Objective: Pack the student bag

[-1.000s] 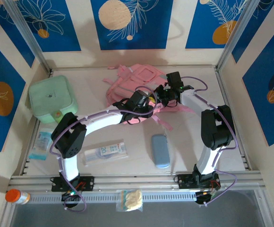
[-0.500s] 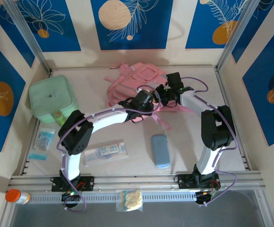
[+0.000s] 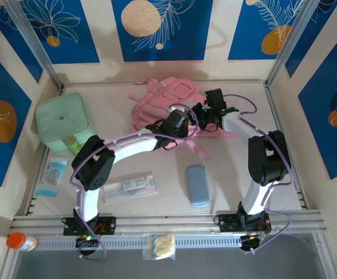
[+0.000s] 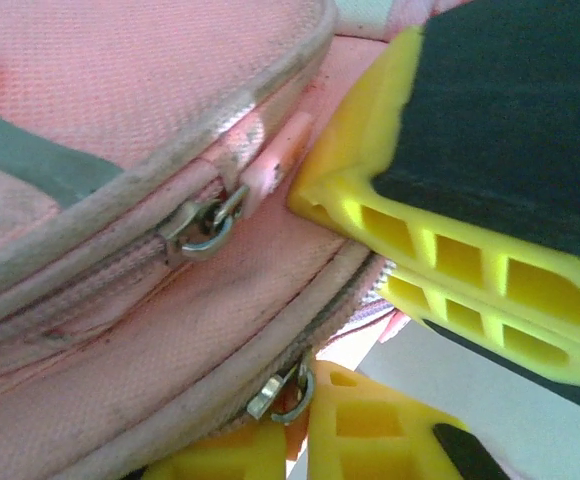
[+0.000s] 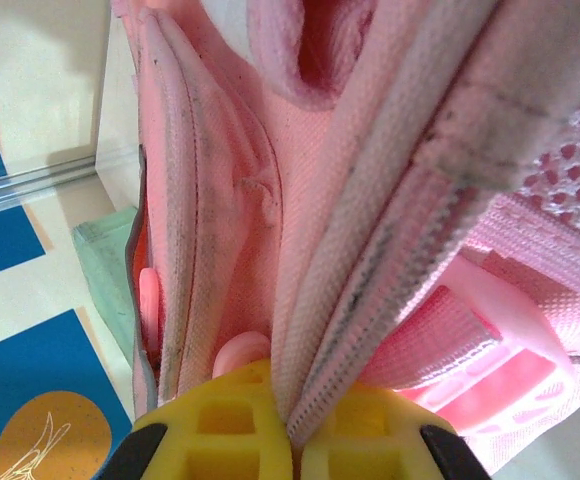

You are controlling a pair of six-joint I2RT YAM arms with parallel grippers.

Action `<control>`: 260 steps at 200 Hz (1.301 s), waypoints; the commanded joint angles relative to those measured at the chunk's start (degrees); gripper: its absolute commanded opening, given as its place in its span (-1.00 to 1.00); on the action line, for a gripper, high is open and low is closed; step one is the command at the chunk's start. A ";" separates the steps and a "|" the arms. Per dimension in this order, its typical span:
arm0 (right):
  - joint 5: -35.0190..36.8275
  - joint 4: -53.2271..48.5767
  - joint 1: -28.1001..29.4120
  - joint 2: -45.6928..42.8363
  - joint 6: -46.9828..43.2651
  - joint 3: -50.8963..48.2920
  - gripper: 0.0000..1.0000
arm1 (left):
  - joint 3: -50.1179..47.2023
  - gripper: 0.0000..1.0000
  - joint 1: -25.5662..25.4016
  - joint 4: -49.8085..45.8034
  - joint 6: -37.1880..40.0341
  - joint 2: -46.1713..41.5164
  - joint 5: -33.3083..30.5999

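Nearest you, on the rail in front of the arm bases, sit a small orange-capped bottle (image 3: 20, 240) and a clear packet with pale contents (image 3: 160, 245). A step further in, on the pale bench (image 3: 168, 174), lie a blue-grey oblong case (image 3: 197, 185) near the right arm, a flat clear packet printed "20" (image 3: 128, 187) beside the left arm, and a small blue-printed packet (image 3: 51, 177) at the left edge. Beyond that is the mint-green square lidded case (image 3: 64, 121), with its lid down and its contents hidden.

The soft pink fabric student bag (image 3: 162, 102) lies toward the far middle of the bench, its loose straps trailing back toward you. From above you get the layout: the left pincer (image 3: 185, 123) and the right pincer (image 3: 202, 115) meet close together at the bag's near right edge.

The wrist cameras give you the grip itself. On the left, the left pincer (image 4: 345, 310) is narrow, its yellow fingers (image 4: 450, 250) closing on the tab of the bag's lower zip pull. Another metal zip pull (image 4: 205, 228) hangs on the upper seam. On the right, the right pincer (image 5: 292, 435) is pinched tight on a fold of zip-edged pink fabric. Whatever the bag holds, you cannot tell.
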 commanded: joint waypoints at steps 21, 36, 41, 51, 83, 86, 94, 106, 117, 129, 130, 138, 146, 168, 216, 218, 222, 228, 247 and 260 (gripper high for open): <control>-6.75 -4.80 1.82 -1.81 -2.43 -0.75 -1.00 | -0.60 -1.00 0.74 9.77 2.80 -3.68 0.26; -7.14 -6.51 1.36 -1.56 -3.98 0.28 -1.00 | -2.04 -1.00 1.17 7.37 3.00 -5.60 0.65; -7.12 -7.04 1.10 -1.60 -4.59 0.52 -1.00 | -2.79 -1.00 1.35 6.90 3.28 -6.30 1.12; -7.40 -7.36 0.70 -1.98 -5.61 0.58 -1.00 | -4.46 -1.00 1.90 5.91 4.06 -7.87 2.20; -9.18 -8.40 -0.26 -2.54 -8.38 1.32 -1.00 | -8.96 -1.00 4.18 1.33 4.07 -11.66 5.18; -9.69 -8.48 -0.34 -2.54 -8.65 1.45 -1.00 | -9.70 -1.00 4.30 1.34 4.22 -12.08 5.50; -10.81 -8.72 -0.64 -2.23 -9.24 1.77 -1.00 | -11.40 -1.00 4.58 1.28 4.77 -13.15 6.02; -11.26 -9.81 -0.81 -2.09 -10.45 2.33 -1.00 | -13.40 -1.00 5.00 0.36 5.62 -14.64 6.73; -11.01 -11.11 -0.85 -2.14 -11.81 2.93 -1.00 | -14.66 -1.00 5.62 -1.41 6.64 -15.85 7.29; -10.97 -11.99 -1.16 -2.08 -12.42 3.09 -1.00 | -16.15 -1.00 6.30 -3.59 7.41 -17.17 6.49; -11.02 -11.95 -1.19 -2.04 -12.47 3.03 -1.00 | -16.21 -1.00 6.39 -3.66 7.41 -17.30 6.41; -11.31 -11.47 -1.59 -2.00 -12.48 2.73 -1.00 | -17.51 -1.00 6.93 -4.38 7.60 -18.27 6.32; -11.34 -11.05 -1.84 -1.90 -12.36 2.73 -1.00 | -18.83 -1.00 7.56 -4.19 8.08 -19.36 7.38; -10.86 -11.64 -1.74 -0.41 -13.00 4.24 -1.00 | -21.44 -1.00 8.19 -4.78 9.06 -21.50 7.52; -8.81 -14.01 -0.24 2.58 -16.72 7.65 -1.00 | -22.50 -1.00 8.78 -7.26 11.37 -22.68 7.03; -9.01 -14.20 -0.49 2.75 -17.19 7.80 -1.00 | -22.58 -1.00 8.94 -7.41 11.44 -22.81 7.03; -9.29 -14.53 -0.86 3.02 -18.09 8.23 -1.00 | -22.89 -1.00 9.22 -7.82 11.96 -23.08 7.09; -9.25 -15.53 -1.57 3.46 -19.39 8.88 -1.00 | -23.34 -1.00 9.71 -8.51 12.64 -23.66 6.66; -6.16 -18.38 -3.72 4.36 -22.34 10.84 -1.00 | -26.12 -1.00 12.14 -10.00 12.05 -26.85 4.49; -6.53 -17.28 -4.35 5.25 -21.91 11.15 -1.00 | -27.55 -1.00 12.88 -8.73 11.88 -28.43 6.95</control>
